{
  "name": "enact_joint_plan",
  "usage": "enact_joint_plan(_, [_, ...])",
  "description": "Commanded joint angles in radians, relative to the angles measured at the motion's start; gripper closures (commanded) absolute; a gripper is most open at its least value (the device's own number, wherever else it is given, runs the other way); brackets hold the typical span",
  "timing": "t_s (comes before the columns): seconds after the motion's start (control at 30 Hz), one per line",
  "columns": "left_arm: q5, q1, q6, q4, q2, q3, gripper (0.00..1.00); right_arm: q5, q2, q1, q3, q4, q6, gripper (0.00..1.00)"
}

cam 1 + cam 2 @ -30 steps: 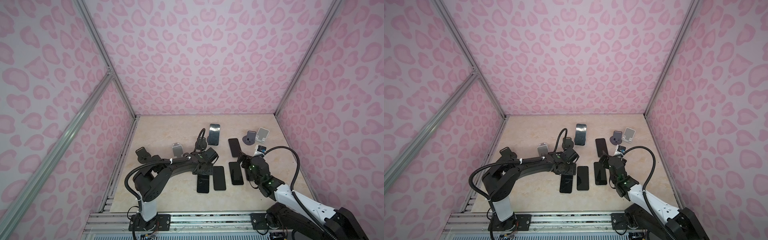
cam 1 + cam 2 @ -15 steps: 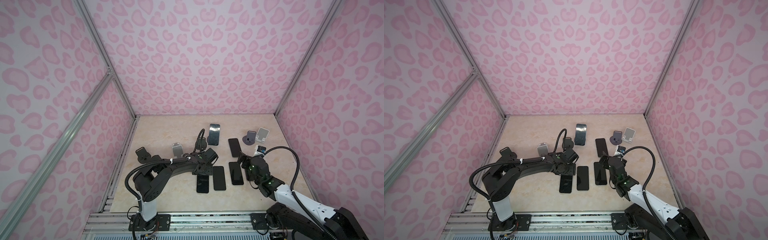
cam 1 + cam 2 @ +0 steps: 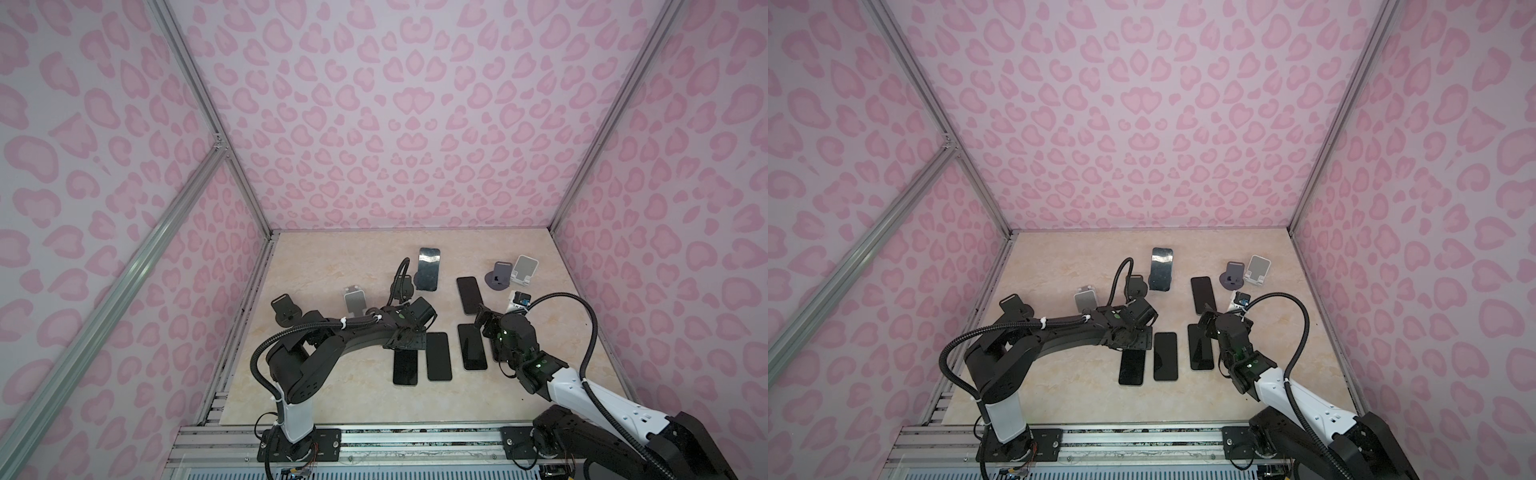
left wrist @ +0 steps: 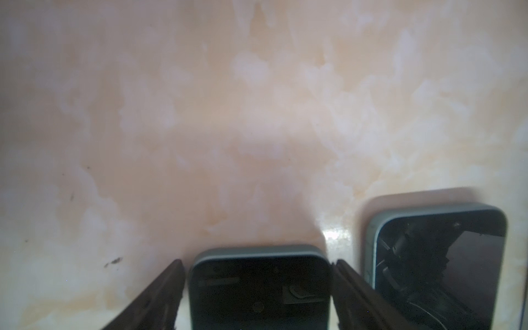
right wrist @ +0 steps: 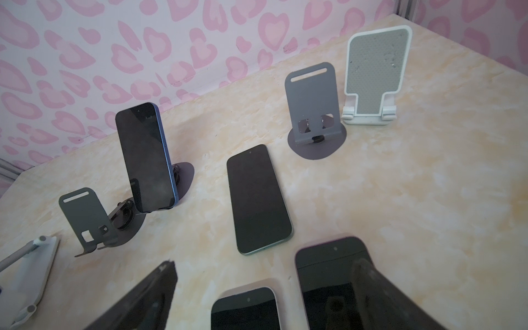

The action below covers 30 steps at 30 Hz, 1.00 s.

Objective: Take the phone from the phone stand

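Phone with a grey-green rim (image 3: 405,370), in both top views (image 3: 1132,370): flat on the table (image 3: 332,257), screen up, leftmost of three dark phones lying side by side near the front, far end tucked under the left end effector (image 3: 406,349). Further back, a blue-edged phone (image 3: 428,270) propped up at a tilt. Toward the right wall, a dark grey stand (image 3: 498,276) and a white stand (image 3: 524,270) just beside each other. Right end effector (image 3: 484,322) low over the table, right of the row. From the left wrist: left end effector (image 4: 259,263) with jaws apart, one finger (image 4: 171,283) on each side of that phone's end. Sliver of table showing between finger and rim on one side; on the other, too close to tell whether touching. A second phone (image 4: 437,265) flat alongside, clear of the fingers. From the right wrist: right end effector (image 5: 264,264) spread wide above a white-rimmed phone (image 5: 245,308) and a purple-rimmed phone (image 5: 328,274), both flat. One finger (image 5: 371,291) overlapping the purple-rimmed phone in view, but not touching it. Beyond, a teal-rimmed phone (image 5: 258,200) flat on the table. Blue-edged phone leaning on its phone stand (image 5: 185,175), near the back wall.
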Motion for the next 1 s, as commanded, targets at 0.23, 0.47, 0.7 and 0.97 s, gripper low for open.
enact_joint_plan(0.23, [-0.046, 0.001, 0.053, -0.098, -0.108, 0.064, 0.08, -0.006, 0.011, -0.001, 0.005, 0.012, 0.001, 0.02])
enact_joint_plan(0.47, [-0.121, 0.001, 0.172, -0.147, -0.266, 0.149, 0.02, -0.009, 0.018, 0.000, 0.005, 0.018, 0.004, 0.02])
enact_joint_plan(0.7, [-0.254, 0.001, 0.275, -0.210, -0.531, 0.161, 0.02, -0.008, 0.000, -0.001, 0.005, 0.007, 0.004, 0.02])
enact_joint_plan(0.97, [-0.576, 0.018, 0.430, 0.001, -0.809, 0.053, 0.02, 0.002, 0.033, 0.001, 0.004, 0.014, -0.003, 0.02])
